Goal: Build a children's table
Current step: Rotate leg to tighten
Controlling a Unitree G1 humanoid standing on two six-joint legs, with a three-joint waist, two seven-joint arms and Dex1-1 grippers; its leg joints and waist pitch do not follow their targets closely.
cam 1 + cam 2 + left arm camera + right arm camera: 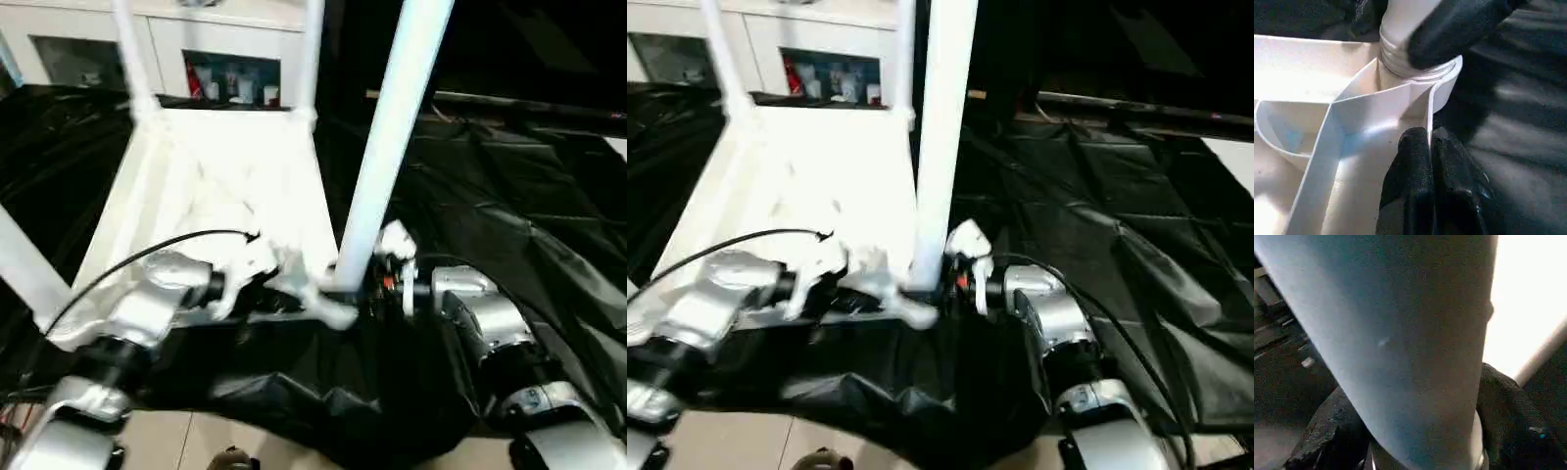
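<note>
Tabletop (225,186), white plastic, lies underside up on black sheeting (509,196); ribbed underside faces the camera. Legs stand up from its corner sockets: two at the far corners (132,59) (312,49), one at the near left (24,269), and one at the near right corner (392,127), large and close in the head views.

Left gripper (1430,161): black fingers pressed together, pinching the thin wall of the tabletop just beside the near right corner socket (1444,83). A black cable (147,250) arcs over the left forearm (147,304).

Right gripper (377,284): at the base of the near right leg, where the tube enters the socket. In the right wrist view the two black fingers (1508,416) sit on either side of the tube, set around the leg and against it. In the left wrist view one of these fingers lies across the leg just above the threaded collar (1396,58).

The near right leg leans a little off upright, its top tilted toward the right in the left eye view.

Behind the tabletop, a white glass-door cabinet (225,44) with small items on a shelf. Pale floor tile (196,441) shows at the near edge of the sheeting.
</note>
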